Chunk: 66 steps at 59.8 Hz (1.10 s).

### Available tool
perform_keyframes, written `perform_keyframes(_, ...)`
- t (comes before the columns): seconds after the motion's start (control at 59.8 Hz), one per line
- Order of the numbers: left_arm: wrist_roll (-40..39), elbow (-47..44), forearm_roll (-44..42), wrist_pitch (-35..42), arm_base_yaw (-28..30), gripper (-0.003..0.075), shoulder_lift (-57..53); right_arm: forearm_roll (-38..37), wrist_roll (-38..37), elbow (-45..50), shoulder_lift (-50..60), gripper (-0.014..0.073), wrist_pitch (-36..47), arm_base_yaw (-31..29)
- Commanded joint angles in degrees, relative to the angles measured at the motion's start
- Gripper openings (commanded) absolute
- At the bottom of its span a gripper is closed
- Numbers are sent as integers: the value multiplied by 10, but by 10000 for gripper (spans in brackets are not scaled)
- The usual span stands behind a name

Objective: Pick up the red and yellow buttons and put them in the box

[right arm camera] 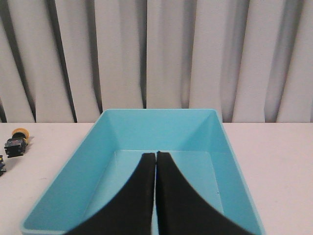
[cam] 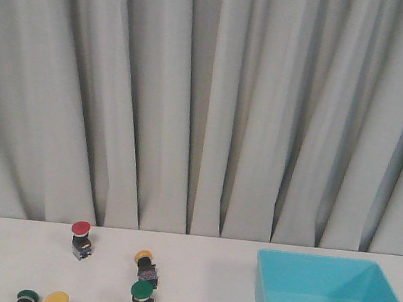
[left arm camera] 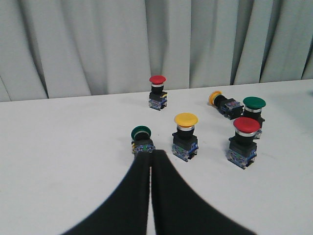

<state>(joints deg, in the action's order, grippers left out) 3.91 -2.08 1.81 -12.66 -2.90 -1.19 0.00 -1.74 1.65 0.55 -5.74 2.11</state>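
Two red buttons stand on the white table: a far one [cam: 79, 238] [left arm camera: 157, 90] and a near one [left arm camera: 245, 139]. One yellow button [cam: 56, 299] [left arm camera: 186, 134] stands upright; another [cam: 145, 263] [left arm camera: 222, 103] [right arm camera: 17, 141] lies on its side. The light-blue box [cam: 319, 261] [right arm camera: 98, 156] sits at the right and holds no buttons. My left gripper [left arm camera: 151, 152] is shut and empty, just short of a green-capped button [left arm camera: 141, 139]. My right gripper [right arm camera: 156, 154] is shut and empty over the box's near part. Neither gripper shows in the front view.
Two green-capped buttons are among the others, one at the front left [cam: 27, 297] and one in the middle [cam: 142, 296] [left arm camera: 254, 108]. A grey curtain [cam: 206, 101] hangs behind the table's far edge.
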Motion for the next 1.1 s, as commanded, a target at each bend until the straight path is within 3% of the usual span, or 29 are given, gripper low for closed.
perform_keyframes(0.0, -1, 1, 3, 47, -5, -6, -3, 0, 0, 8, 11, -8, 45, -3)
perform_keyframes(0.819, -1, 2, 2, 58, -5, -6, -3, 0, 0, 8, 11, -8, 52, -3)
perform_keyframes(0.953, -2, 4, 3, 145, -5, -6, -3, 0, 1, 7, 11, -8, 134, -3)
perform_keyframes(1.087, -34, 10, 21, 332, -5, -6, -3, 0, 0, 5, -1, -8, 352, -3)
